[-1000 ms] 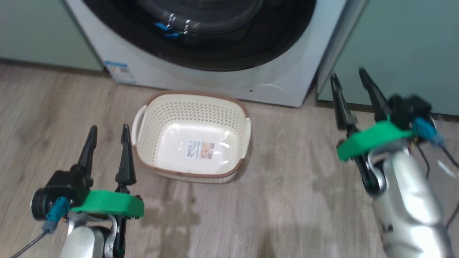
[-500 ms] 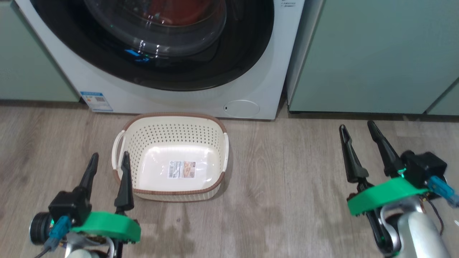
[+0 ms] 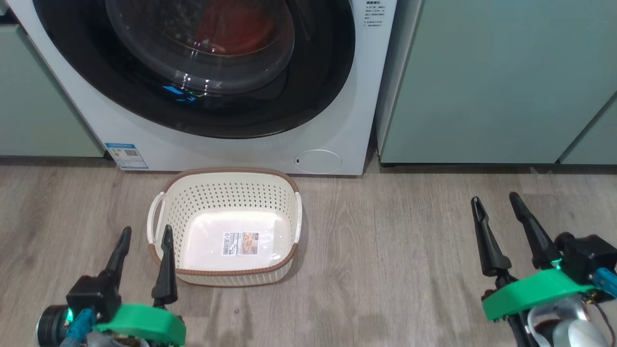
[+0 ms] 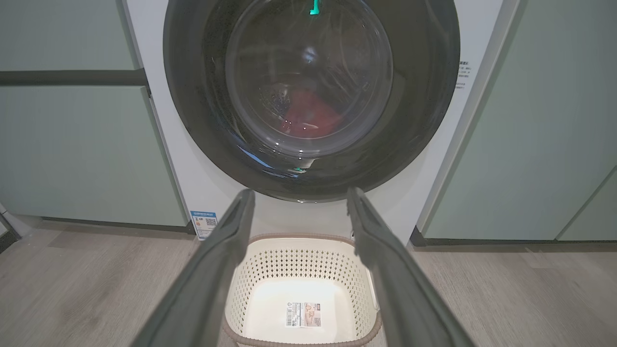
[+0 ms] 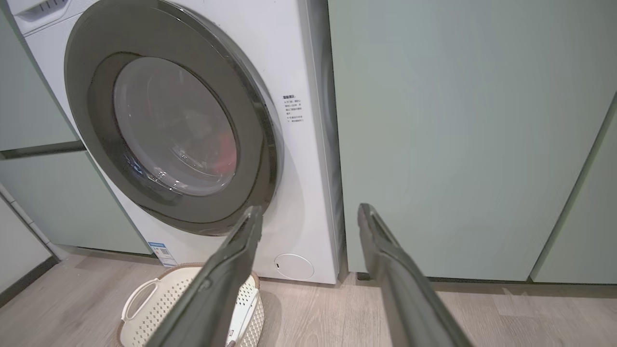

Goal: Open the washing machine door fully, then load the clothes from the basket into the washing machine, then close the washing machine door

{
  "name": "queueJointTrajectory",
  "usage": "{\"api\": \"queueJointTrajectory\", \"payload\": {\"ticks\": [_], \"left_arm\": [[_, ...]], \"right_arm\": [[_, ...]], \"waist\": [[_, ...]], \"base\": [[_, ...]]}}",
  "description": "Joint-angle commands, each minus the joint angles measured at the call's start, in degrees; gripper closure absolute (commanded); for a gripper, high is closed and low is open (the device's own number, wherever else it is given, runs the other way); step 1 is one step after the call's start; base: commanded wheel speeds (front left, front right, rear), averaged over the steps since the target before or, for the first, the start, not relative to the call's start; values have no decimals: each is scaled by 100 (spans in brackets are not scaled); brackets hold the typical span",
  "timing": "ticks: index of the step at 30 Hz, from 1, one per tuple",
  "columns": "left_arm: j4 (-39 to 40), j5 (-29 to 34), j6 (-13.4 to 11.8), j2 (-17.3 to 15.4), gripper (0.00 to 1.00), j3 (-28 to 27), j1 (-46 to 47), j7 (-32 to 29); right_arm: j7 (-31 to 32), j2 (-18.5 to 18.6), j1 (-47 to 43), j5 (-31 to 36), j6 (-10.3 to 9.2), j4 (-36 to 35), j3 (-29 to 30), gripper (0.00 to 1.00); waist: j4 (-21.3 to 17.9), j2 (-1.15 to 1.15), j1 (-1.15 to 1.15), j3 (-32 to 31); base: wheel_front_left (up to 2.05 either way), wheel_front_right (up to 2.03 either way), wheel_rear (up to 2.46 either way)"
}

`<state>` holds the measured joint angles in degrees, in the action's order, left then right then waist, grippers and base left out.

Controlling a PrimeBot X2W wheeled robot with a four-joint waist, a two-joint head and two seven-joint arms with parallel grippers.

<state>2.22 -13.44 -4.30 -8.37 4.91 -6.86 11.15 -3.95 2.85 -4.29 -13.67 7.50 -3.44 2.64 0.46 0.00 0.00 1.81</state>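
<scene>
The white washing machine (image 3: 337,120) stands straight ahead, and its door (image 3: 313,86), black-rimmed with a glass bowl, lies flush against the front. Red clothes (image 3: 231,29) show through the glass inside the drum, and the left wrist view shows the clothes (image 4: 311,115) too. The cream basket (image 3: 229,171) sits on the floor in front, with a label on its bare floor. My left gripper (image 3: 147,230) is open beside the basket's left handle. My right gripper (image 3: 495,198) is open far to the right, above the floor.
Pale green cabinets (image 3: 482,82) flank the machine on both sides. A blue sticker (image 3: 125,155) and a round filter cap (image 3: 318,161) mark its lower front. Wooden floor (image 3: 385,250) spreads between the basket and my right gripper.
The head view has tilted up, so more of the door and the red clothes behind its glass show. My right gripper sits lower in the picture. Both grippers stay open.
</scene>
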Motion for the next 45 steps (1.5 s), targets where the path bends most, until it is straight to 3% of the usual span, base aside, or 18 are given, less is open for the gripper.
{"api": "queueJointTrajectory", "payload": {"ticks": [1, 44, 45], "left_arm": [[209, 87, -39, -102, 0, -185, 143, 0], [130, 6, -123, -233, 0, 27, 161, -93], [-36, -4, -95, -132, 100, 224, -47, -107]], "right_arm": [[13, 3, 96, -23, -1, -242, -99, 0], [-21, 3, 81, -119, -1, -257, -38, 0], [34, -18, -93, -101, 0, -83, 79, 100]], "waist": [[-13, 0, 0, -12], [8, 0, 0, -71], [9, 0, 0, -72]], "base": [[0, 0, 0], [0, 0, 0], [0, 0, 0]]}}
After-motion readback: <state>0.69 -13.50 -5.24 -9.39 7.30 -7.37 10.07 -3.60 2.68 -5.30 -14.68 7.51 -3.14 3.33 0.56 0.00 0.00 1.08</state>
